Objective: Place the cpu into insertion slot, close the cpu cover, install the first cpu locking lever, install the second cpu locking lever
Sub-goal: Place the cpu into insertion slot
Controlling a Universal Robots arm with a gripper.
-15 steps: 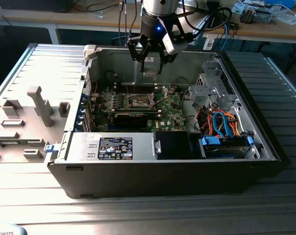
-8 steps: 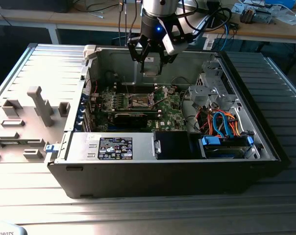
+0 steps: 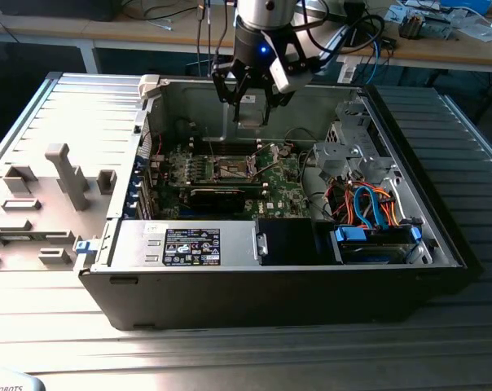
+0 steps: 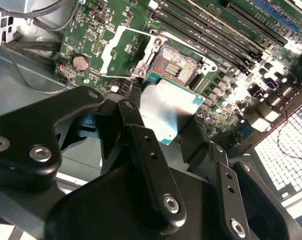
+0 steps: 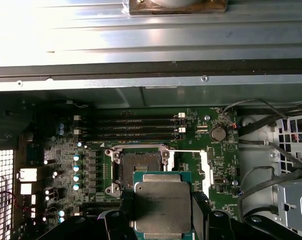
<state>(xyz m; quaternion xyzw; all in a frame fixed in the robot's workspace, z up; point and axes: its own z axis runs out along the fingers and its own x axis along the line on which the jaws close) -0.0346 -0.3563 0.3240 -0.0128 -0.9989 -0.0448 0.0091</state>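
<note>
I see the ribbed grey table [image 3: 254, 358] carrying an open computer case [image 3: 230, 301], which lies on its side with the interior facing up. Inside the case, a grey box with a label [image 3: 189, 244] sits along the near wall. A metal drive cage [image 3: 356, 151] stands at the exterior view's right, with orange and blue cables [image 3: 368, 204] bundled just below it. The green motherboard [image 3: 287, 191] covers the case floor between them.

On the board, long black memory slots [image 5: 131, 128] run beside the insertion slot [image 5: 140, 167]. The slot lies uncovered, its dark contact field exposed inside the silver rim. The cpu cover [image 4: 110, 52] is swung back off the slot, and green board shows through its cut-out centre.

My gripper [image 3: 248, 106] hangs above the board, over the back part of the case. Its fingers [image 5: 201, 207] are clamped on opposite edges of the cpu [image 5: 162, 207]. The chip is level, metal face up, raised clear of the slot and not seated in it.
</note>
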